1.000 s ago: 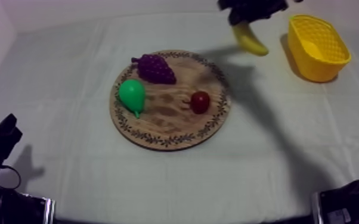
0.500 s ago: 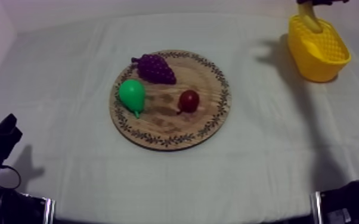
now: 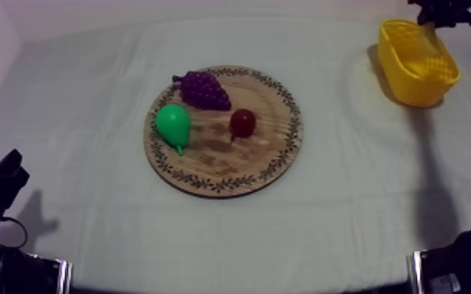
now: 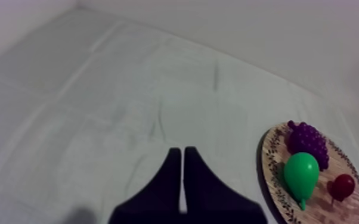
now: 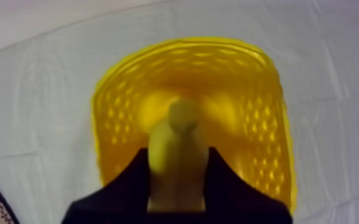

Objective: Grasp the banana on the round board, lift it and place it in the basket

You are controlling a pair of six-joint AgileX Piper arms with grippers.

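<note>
- surface point(image 3: 348, 211): one, under a grey-white cloth with faint fold lines. It carries the wooden board and the yellow basket, which stand well apart.
- wooden board point(image 3: 215, 160): one, round, with a patterned rim. It lies flat at the middle of the surface and holds three toy fruits.
- yellow basket point(image 3: 418, 92): one, with perforated walls and an open top. It stands upright at the far right of the surface.
- right tool point(image 5: 176, 152): one, with two black fingers. It sits above the basket at the far right. The fingers stand on either side of the banana and are closed against it.
- left tool point(image 4: 183, 152): one, low at the near left of the surface, well clear of the board. Its fingers lie together as a narrow wedge with nothing between them.
- banana point(image 5: 180, 128): one, pale yellow, gripped lengthwise in the right tool. Its tip points down into the basket's opening. It appears to hang clear of the basket floor, though contact cannot be ruled out from this angle.
- grapes point(image 3: 203, 88): one purple bunch on the board at its far left, close to the rim.
- pear point(image 3: 174, 125): one, green, on the board's left side just beside the grapes. Its narrow end points toward the near rim.
- small red fruit point(image 3: 243, 122): one, near the board's middle, to the right of the pear and apart from it.
</note>
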